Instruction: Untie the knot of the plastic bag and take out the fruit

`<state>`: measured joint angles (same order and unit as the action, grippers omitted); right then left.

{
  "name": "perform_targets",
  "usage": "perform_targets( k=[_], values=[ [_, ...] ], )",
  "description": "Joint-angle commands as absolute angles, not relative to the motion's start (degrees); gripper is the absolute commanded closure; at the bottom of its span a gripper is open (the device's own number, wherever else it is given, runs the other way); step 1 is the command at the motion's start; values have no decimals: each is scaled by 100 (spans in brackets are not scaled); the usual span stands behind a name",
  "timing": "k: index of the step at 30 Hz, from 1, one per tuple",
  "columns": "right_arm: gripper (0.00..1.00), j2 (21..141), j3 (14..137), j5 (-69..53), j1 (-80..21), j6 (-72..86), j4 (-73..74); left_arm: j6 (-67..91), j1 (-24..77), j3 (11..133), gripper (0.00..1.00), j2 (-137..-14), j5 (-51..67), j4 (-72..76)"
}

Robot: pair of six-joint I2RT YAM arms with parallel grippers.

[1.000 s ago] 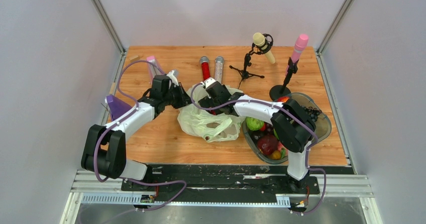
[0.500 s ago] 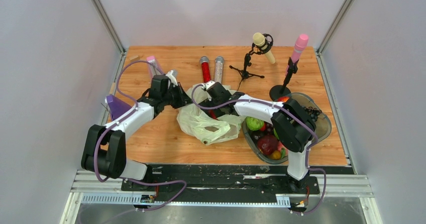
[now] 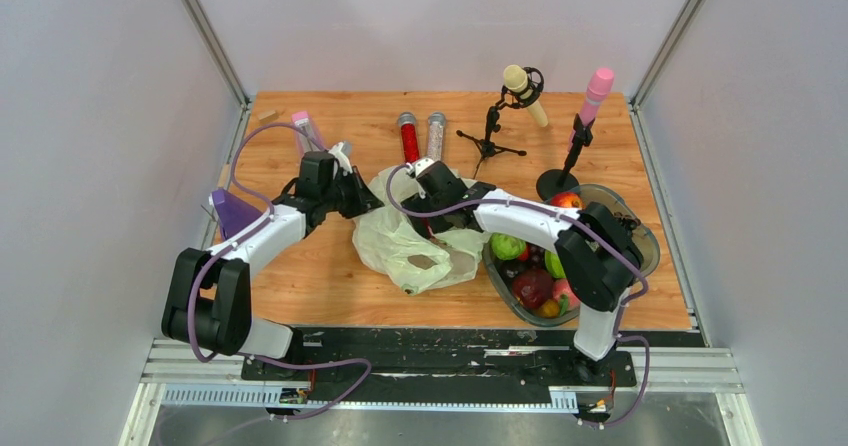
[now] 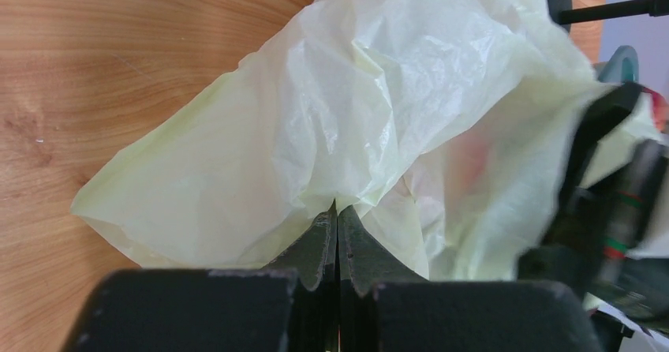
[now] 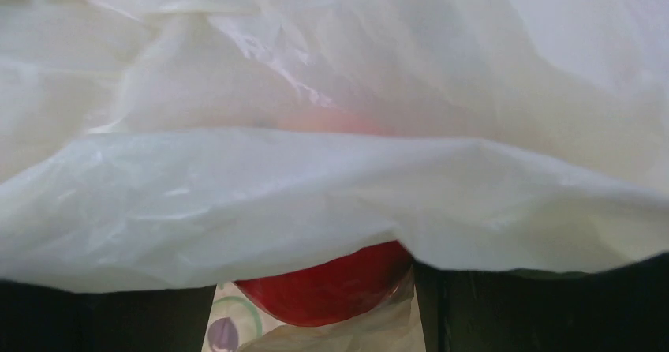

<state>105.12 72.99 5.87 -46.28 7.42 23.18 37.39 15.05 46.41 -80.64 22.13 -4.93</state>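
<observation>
The plastic bag [image 3: 415, 244], pale yellow-green and crumpled, lies on the wooden desk [image 3: 320, 276] between the two arms, and everything else is placed from it. The left gripper [image 4: 337, 218] is at the bag's left edge with its two fingers pressed flat together, pinching a fold of the thin film. The right gripper [image 3: 430, 216] comes at the bag from its far right side and points down into the loose plastic. In the right wrist view the film drapes over most of the picture, and the red fruit [image 5: 331, 285] shows under it, inside the bag, between the two dark fingers [image 5: 544, 312]. The fingers stand wide apart, one on each side of the fruit, but the film hides whether they press on it, so I cannot tell if it is gripped. The light green fruit [image 3: 507, 246] is outside the bag, just to its right, in a clear bowl [image 3: 645, 251] among other toy fruits. Beyond the bag, a red-filled tube [image 3: 409, 141] lies on the desk.
</observation>
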Motion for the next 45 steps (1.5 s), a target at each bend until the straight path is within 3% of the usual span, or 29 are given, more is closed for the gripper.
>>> perform_targets(
  k=[1, 14, 31, 39, 45],
  values=[
    [38, 9632, 7259, 425, -4601, 914, 2203, 3675, 1449, 4574, 100, -8027, 2231, -367],
    [38, 7979, 6790, -165, -4599, 1451, 1673, 3604, 1450, 4447, 100, -8095, 2101, -379],
    [35, 5881, 5696, 1409, -4537, 2372, 1074, 3607, 1439, 4309, 100, -7810, 1374, -807],
    [40, 5206, 5726, 2533, -4453, 3041, 2979, 3668, 1362, 4281, 100, -7462, 1181, -932],
    [34, 4853, 5616, 2716, -4093, 3847, 4511, 3653, 1272, 4352, 100, -7315, 1173, -1030]
  ],
)
